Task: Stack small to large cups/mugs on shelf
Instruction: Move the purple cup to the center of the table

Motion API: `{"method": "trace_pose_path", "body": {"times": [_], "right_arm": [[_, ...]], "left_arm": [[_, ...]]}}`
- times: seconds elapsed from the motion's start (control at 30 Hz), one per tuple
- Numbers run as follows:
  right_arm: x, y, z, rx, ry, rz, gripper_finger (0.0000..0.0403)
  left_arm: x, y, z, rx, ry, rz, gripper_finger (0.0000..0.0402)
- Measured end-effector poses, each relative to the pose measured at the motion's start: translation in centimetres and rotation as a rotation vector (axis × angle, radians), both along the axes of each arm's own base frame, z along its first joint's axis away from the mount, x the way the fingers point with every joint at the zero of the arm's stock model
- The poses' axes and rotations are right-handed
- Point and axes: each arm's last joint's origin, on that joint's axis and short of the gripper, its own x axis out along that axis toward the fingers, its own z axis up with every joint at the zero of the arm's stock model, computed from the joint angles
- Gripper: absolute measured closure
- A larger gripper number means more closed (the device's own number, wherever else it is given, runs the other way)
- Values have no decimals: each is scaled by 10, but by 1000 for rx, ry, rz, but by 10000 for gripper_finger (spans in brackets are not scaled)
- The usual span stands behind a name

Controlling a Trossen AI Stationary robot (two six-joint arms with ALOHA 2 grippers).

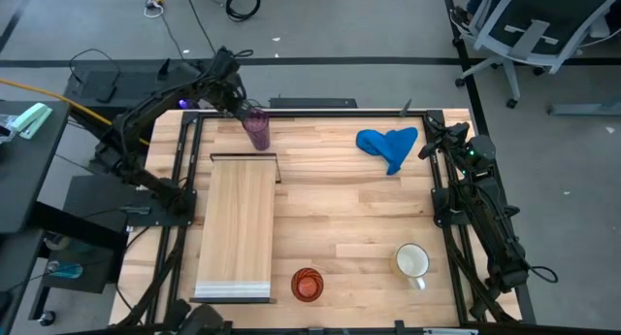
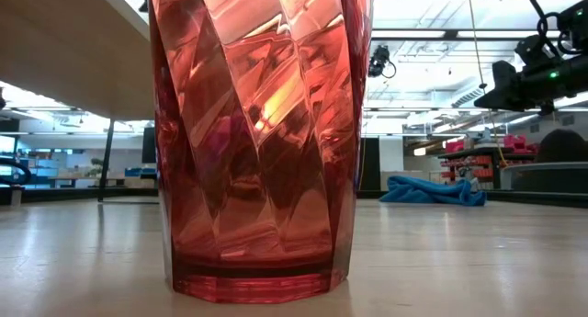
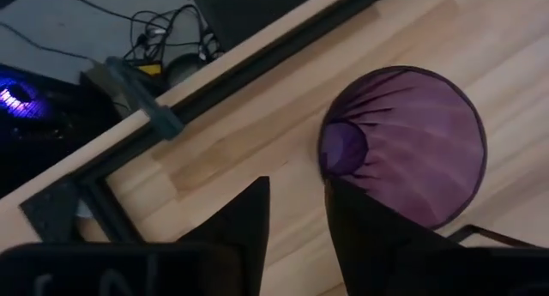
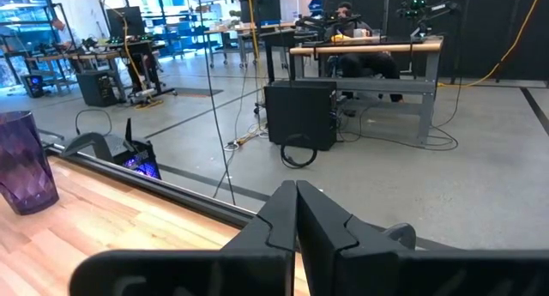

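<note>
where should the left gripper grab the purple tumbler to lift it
Best by the rim wall, coming from straight above. The purple tumbler stands upright with its mouth open and has no handle, so one finger inside and one outside the wall would likely hold. The left gripper is already above it, beside the rim.

Blue cloth (image 1: 388, 147) crumpled on tabletop (image 1: 340, 218) far side; office chair (image 1: 524, 29) beyond table

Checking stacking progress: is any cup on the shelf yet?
No, the shelf lies bare in the high view.
</note>
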Motion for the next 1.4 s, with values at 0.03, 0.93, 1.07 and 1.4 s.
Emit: {"method": "trace_pose_path", "body": {"times": [0.03, 0.93, 1.07, 1.4], "right_arm": [[0, 0, 0, 0, 0, 0, 386], [0, 0, 0, 0, 0, -1, 386], [0, 0, 0, 0, 0, 0, 386], [0, 0, 0, 0, 0, -1, 386]], "left_arm": [[1, 1, -2, -5, 7, -7, 269], [30, 33, -54, -92, 46, -33, 220], [29, 34, -54, -89, 47, -34, 234], [26, 29, -55, -136, 84, -34, 312]]}}
